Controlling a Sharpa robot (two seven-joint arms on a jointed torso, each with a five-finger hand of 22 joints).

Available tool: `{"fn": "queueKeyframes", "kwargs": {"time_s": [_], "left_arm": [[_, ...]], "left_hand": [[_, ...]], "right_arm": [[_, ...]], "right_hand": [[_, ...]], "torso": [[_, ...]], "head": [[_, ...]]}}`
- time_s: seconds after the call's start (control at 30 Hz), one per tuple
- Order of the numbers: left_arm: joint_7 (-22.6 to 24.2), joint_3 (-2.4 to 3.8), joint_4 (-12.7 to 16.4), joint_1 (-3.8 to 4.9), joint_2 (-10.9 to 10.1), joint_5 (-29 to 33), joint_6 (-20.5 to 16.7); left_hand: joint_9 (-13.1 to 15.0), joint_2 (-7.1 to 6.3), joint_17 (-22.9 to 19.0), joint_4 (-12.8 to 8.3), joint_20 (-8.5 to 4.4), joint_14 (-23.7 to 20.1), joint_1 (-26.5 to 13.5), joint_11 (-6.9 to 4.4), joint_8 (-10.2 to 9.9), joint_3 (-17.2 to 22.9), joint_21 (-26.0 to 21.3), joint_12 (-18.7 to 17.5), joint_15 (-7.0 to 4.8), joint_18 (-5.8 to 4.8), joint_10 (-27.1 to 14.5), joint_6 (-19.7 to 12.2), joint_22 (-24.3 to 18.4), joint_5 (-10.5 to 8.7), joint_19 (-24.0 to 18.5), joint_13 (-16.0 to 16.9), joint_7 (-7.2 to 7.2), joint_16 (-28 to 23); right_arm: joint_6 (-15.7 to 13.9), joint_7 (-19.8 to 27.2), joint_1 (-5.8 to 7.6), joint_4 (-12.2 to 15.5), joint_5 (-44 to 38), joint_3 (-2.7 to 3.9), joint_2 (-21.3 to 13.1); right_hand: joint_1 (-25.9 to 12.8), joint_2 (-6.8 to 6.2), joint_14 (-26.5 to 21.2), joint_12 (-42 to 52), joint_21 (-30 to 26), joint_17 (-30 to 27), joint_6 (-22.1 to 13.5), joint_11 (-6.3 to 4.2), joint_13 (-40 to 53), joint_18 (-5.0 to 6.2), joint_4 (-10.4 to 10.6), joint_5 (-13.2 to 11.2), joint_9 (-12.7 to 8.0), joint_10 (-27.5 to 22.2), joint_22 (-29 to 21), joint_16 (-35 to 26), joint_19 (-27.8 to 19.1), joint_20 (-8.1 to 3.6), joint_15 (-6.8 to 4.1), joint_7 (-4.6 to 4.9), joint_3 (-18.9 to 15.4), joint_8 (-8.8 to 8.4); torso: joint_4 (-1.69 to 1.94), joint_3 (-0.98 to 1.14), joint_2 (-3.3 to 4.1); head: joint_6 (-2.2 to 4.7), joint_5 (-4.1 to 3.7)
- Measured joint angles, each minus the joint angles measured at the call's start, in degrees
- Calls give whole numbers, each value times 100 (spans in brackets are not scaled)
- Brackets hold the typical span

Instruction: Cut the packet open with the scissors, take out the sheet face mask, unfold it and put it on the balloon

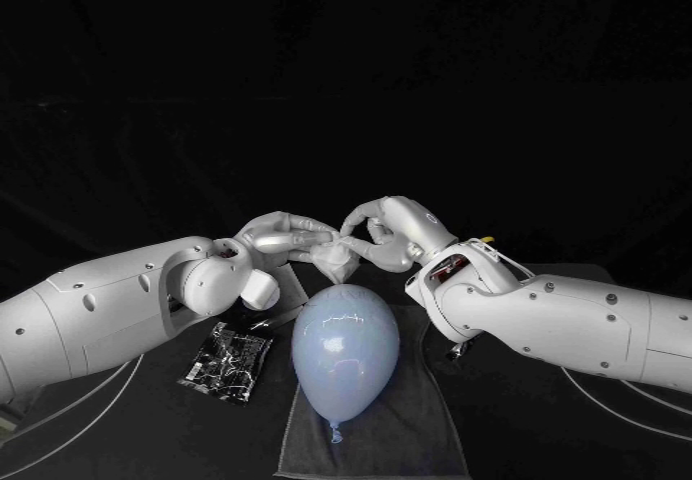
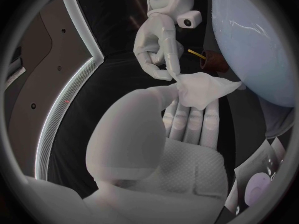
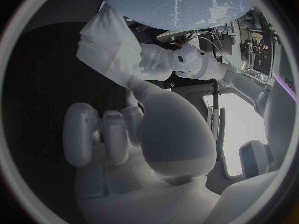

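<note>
We note the left robot hand (image 1: 283,238) and right robot hand (image 1: 379,230) both pinching the folded sheet mask (image 1: 335,260) beyond the balloon (image 1: 346,345). Judged limp, wet and tearable, so grip its edges.

My head camera looks down on the black table (image 1: 137,425), my silver left hand (image 1: 281,238) and silver right hand (image 1: 382,230) joined at twelve o'clock of the glossy pale-blue oval balloon (image 1: 346,350), while each wrist camera sits close behind its own palm facing the other hand; all share the crumpled white sheet mask (image 1: 335,260).
</note>
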Motion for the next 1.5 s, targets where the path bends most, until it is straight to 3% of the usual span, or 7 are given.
{"fn": "queueKeyframes", "kwargs": {"time_s": [0.23,0.7,1.3,1.5], "left_arm": [[57,0,2,0,-4,-84,-271],[177,5,-224,0,5,-147,-924],[265,72,-676,-1,90,-143,-1143],[265,112,-793,18,113,-143,-1129]], "left_hand": [[0,14,21,-180,-1,37,-281,-14,183,213,42,0,-16,-2,67,-53,8,24,63,6,-32,0],[2,21,39,-336,-1,58,-492,-32,310,400,41,0,-37,-3,126,-112,7,24,62,5,-51,0],[111,35,46,-407,-1,58,-583,-11,385,503,41,0,-36,-31,146,-185,7,16,62,4,-41,0],[111,43,50,-427,-1,58,-620,-10,387,523,41,0,-36,31,145,-186,7,16,61,4,-41,0]], "right_arm": [[38,81,0,139,15,0,-129],[79,258,-1,441,104,0,-542],[178,446,6,314,244,7,-726],[283,536,62,153,267,12,-718]], "right_hand": [[0,0,0,-1,0,1,-8,0,2,0,15,-1,5,0,1,2,0,0,0,7,15,-5],[0,0,-1,9,-1,5,-19,-1,-1,0,16,-2,1,-1,4,5,-3,3,1,0,15,13],[-15,-15,-10,14,22,0,-20,-2,1,0,16,-3,5,-2,1,3,-5,4,10,1,14,10],[-15,-15,-10,13,21,0,-19,3,2,0,0,-4,4,3,0,6,-6,4,10,0,31,8]], "torso": [[1,1,-1],[0,2,-2],[2,1,1],[4,1,-3]], "head": [[-1,9],[5,30],[-10,58],[-8,66]]}}
